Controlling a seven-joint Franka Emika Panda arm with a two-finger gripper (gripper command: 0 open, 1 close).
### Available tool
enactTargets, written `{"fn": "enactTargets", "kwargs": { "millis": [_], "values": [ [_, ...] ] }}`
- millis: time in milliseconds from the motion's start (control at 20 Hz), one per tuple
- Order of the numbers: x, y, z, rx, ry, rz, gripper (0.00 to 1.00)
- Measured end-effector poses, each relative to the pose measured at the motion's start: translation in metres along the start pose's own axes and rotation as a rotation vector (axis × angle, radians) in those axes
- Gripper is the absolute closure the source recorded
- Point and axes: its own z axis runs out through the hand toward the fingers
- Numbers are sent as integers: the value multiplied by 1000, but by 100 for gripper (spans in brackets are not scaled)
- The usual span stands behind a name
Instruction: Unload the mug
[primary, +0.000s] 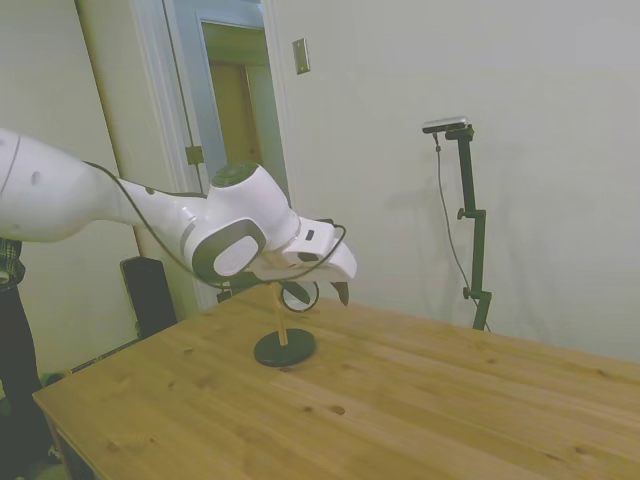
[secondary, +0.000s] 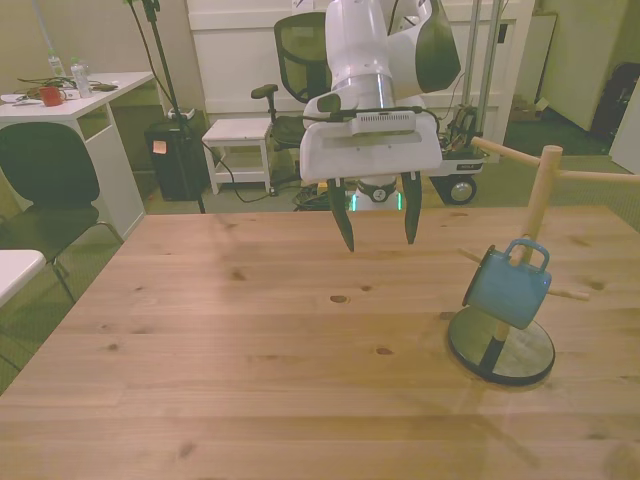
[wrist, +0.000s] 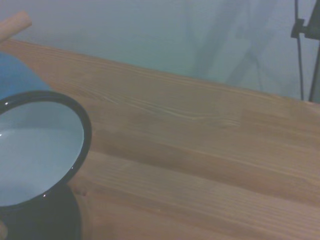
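Mug (secondary: 508, 285) hung on peg stand (secondary: 502, 345), apart from empty, spread-fingered end effector (secondary: 377, 243) toward front view's left

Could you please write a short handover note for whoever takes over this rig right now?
Gripper: open and empty, fingers pointing down, held above the wooden table, off to the front view's left of the stand.
Small pale blue enamel mug with a dark rim: hangs by its loop handle on a lower peg of the wooden peg stand with a black round base, tilted, at the front view's right. The wrist view shows its white inside close by.
Done: nothing yet; the mug is not grasped.
Left: move to the mug, grip it, lift it off the peg and set it on the table.
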Motion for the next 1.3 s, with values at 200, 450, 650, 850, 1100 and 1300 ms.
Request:
{"fn": "enactTargets", "kwargs": {
  "millis": [200,450,650,850,1100,1300],
  "values": [
    [11,-2,20,79,-1,-56,0],
    [17,-20,34,183,-82,-129,0],
    [14,-20,46,185,-94,-163,0],
    [15,-24,58,219,-70,-186,0],
    [13,-30,75,254,-66,-207,0],
    [5,-36,89,277,-72,-232,0]
  ]
}}
